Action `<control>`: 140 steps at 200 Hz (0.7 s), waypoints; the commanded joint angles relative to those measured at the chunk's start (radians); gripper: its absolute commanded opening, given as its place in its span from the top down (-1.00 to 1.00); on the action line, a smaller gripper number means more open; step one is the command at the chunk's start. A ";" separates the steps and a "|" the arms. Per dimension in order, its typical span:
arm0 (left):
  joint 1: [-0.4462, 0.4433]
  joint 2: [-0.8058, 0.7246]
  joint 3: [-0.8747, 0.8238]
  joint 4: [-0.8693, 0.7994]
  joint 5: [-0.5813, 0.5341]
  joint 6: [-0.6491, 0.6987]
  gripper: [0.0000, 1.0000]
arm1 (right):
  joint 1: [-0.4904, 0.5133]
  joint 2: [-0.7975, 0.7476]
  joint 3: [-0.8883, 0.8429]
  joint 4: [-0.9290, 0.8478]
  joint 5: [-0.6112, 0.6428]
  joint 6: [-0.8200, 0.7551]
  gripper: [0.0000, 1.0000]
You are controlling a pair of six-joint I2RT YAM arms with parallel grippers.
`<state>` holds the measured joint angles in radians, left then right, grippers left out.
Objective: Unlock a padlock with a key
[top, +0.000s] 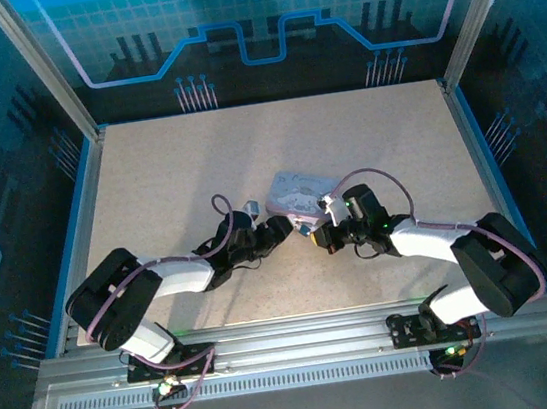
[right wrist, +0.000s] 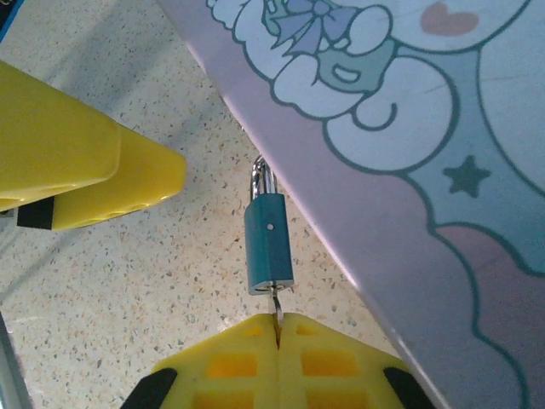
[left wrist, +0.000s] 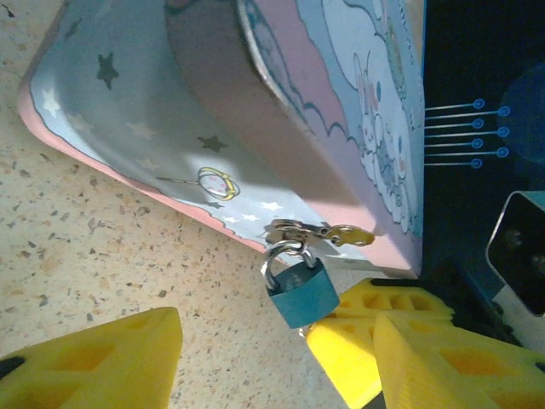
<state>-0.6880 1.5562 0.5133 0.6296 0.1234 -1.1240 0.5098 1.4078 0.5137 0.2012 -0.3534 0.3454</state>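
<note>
The small teal padlock [right wrist: 269,243] hangs by its silvery shackle from the hasp [left wrist: 294,228] of a pale cartoon-printed tin [right wrist: 409,170], just above the table. A thin metal key [right wrist: 277,311] sticks into the padlock's bottom end. My right gripper [right wrist: 278,328] is shut on the key's head. In the left wrist view the padlock [left wrist: 300,290] hangs ahead of the gap of my left gripper [left wrist: 272,362], which is open and touches nothing. Its yellow fingers [right wrist: 77,162] stand left of the padlock in the right wrist view. From above, both grippers, left [top: 291,225] and right [top: 317,240], meet at the tin's near edge.
The tin [top: 297,193] lies mid-table on the speckled beige surface [top: 149,180]. Metal frame rails and blue walls border the table. Bare room lies to the left, right and far side of the tin.
</note>
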 commanded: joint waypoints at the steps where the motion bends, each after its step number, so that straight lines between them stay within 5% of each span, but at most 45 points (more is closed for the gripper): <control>1: -0.014 0.009 -0.009 0.076 -0.043 -0.055 -0.22 | -0.005 0.011 0.037 -0.003 -0.055 0.052 1.00; 140: -0.069 0.141 -0.067 0.310 -0.127 -0.263 -0.12 | -0.008 0.063 0.071 -0.037 -0.101 0.205 1.00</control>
<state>-0.7456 1.6611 0.4599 0.8474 0.0216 -1.3296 0.5095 1.4559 0.5556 0.1490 -0.4057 0.5125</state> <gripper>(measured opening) 0.567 0.050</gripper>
